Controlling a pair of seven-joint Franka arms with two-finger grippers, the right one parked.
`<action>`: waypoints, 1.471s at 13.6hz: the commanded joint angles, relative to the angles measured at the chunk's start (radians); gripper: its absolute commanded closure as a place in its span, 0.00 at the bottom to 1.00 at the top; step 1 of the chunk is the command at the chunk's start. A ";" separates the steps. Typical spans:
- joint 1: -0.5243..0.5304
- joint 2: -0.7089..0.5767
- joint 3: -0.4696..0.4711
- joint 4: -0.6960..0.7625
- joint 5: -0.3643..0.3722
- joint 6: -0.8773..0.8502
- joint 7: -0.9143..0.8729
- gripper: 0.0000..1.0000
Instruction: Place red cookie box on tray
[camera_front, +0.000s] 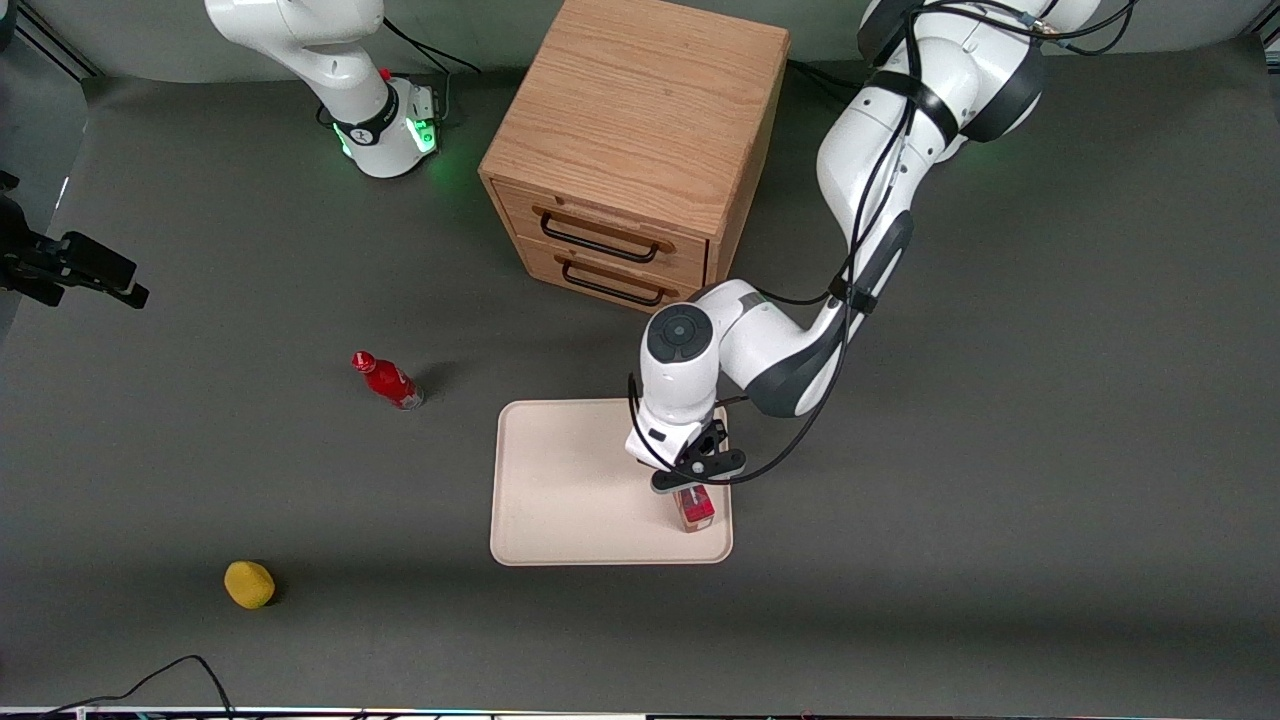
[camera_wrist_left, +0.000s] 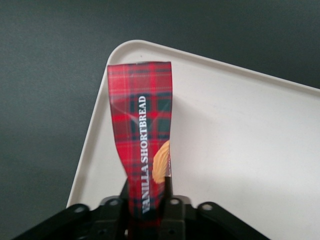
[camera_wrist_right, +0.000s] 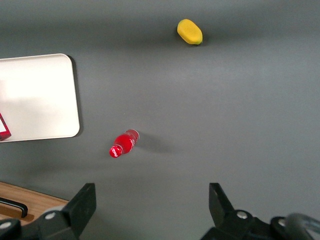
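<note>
One dark grey bench (camera_front: 1000, 500) under everything, carrying a light oak two-drawer cabinet (camera_front: 640, 130) with black handles. Nearer the front camera than the cabinet, a flat cream-beige rectangular tray (camera_front: 570, 490) with rounded corners and a low rim. Over the tray's corner nearest the camera on the working arm's side, the left arm's black two-finger gripper (camera_front: 690, 487), pointing down. Held in it, lying flat, a slim dark-red tartan cookie box (camera_wrist_left: 142, 135) lettered "VANILLA SHORTBREAD", with its free end over the tray surface, close inside the rim. Off toward the parked arm's end, a small red bottle (camera_front: 387, 380) and a yellow lemon-shaped object (camera_front: 249, 584).

Judged mostly done: box carried to the tray, not yet let go; touching the surface or hovering just above, hard to tell. Left: lowering if needed, release, withdrawal.

Jaws closed narrowly on the box's slim sides, gripping partway along its length, touching nothing else.
</note>
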 joint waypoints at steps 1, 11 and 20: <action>-0.020 0.028 0.013 0.040 0.019 0.008 0.001 0.30; 0.095 -0.197 -0.020 0.025 -0.180 -0.298 0.344 0.00; 0.432 -0.736 -0.014 -0.483 -0.355 -0.472 0.877 0.00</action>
